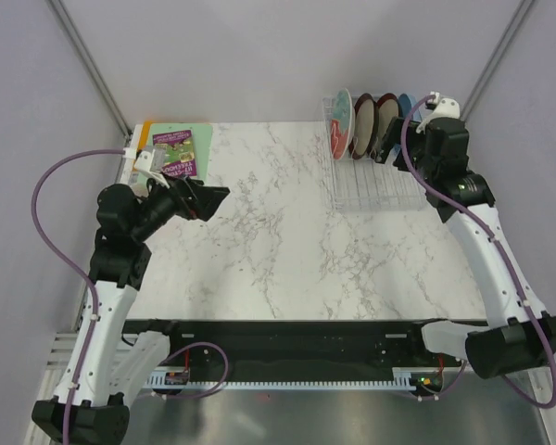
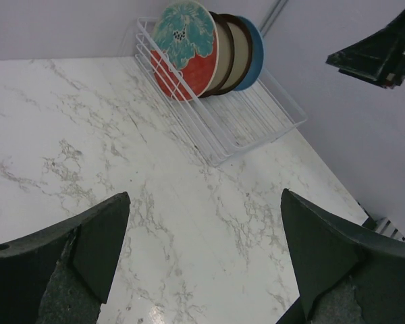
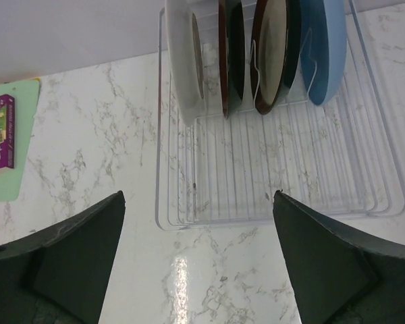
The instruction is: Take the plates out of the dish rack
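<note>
Plates [image 3: 273, 55] crowd one end of the dish rack [image 3: 283, 172]; left tool [image 2: 204, 196] and right tool [image 3: 198, 196] gape.

Bright, even overhead light, with only faint soft shadows on the white grey-veined marble tabletop [image 1: 278, 241]. A pale glare streak sits at lower centre of the right wrist view, a smaller one at the left wrist view's bottom edge. In the lower corners the dark left gripper [image 2: 204, 196] and right gripper [image 3: 199, 196] look slightly soft; the white wire dish rack [image 3: 277, 169] is sharp
</note>
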Controlling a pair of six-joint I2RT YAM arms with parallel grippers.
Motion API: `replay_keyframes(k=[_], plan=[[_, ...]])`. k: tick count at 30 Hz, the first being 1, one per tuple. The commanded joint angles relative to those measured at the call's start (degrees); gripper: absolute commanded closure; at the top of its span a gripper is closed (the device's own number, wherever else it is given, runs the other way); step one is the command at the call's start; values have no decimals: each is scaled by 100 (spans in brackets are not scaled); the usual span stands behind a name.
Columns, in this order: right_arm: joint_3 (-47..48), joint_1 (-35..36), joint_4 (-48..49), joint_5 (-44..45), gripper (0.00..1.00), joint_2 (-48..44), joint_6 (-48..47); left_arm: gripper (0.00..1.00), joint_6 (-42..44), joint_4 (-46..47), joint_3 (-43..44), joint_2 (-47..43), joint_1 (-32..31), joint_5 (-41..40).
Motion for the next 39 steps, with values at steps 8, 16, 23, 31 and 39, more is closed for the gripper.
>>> replay_keyframes(k=[8,16,23,31,39], plan=[[3001,-11,-428,-1054,2,3000,-424,0,-248,525,70,1007,17,582],[5313,129,-913,-337,2,5041,-538,0,-81,578,351,1957,17,-102],[6266,480,-1117,639,2,5939,-1056,0,-204,842,448,2344,9,-393],[6477,999,-949,2176,7,6572,-1646,4,-204,895,405,2458,9,-552],[6372,1008,-738,3075,16,6871,-1654,4,-239,903,150,2336,9,-534]])
